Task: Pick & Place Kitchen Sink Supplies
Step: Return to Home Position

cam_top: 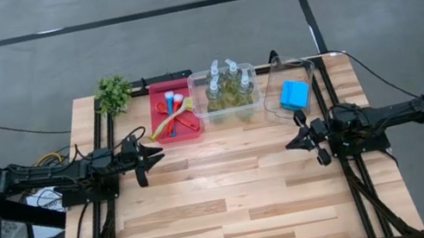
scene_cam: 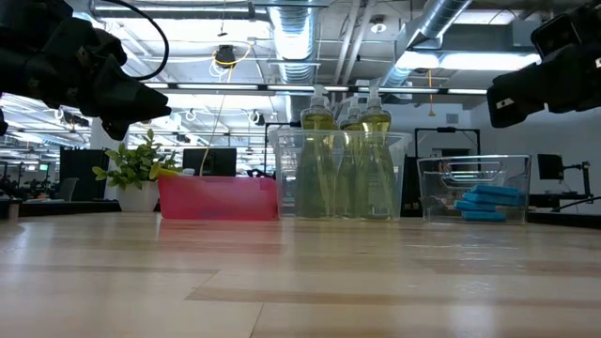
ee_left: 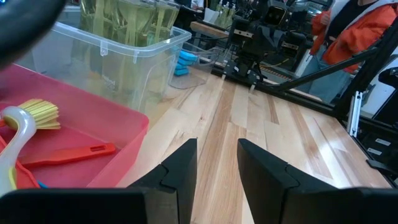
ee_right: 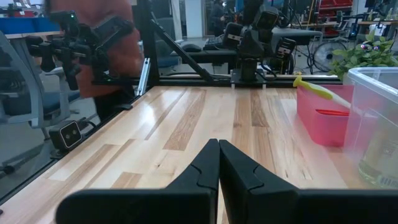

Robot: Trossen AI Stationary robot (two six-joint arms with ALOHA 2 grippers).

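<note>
on the wooden worktop (cam_top: 237, 211), a red tray (cam_top: 190, 131) holds the red, blue and yellow brushes (cam_top: 169, 114). the clear bin (cam_top: 229, 117) just beside it holds the bottles (cam_top: 229, 86) of yellow-green liquid standing upright, and a second clear bin (cam_top: 277, 68) farther right holds the stacked blue sponges (cam_top: 295, 94). the left end effector (cam_top: 157, 154) hovers near the tray, fingers a little apart with nothing between them, while the right end effector (cam_top: 291, 143) hovers in front of the sponge bin, fingers pressed together and empty.
</note>
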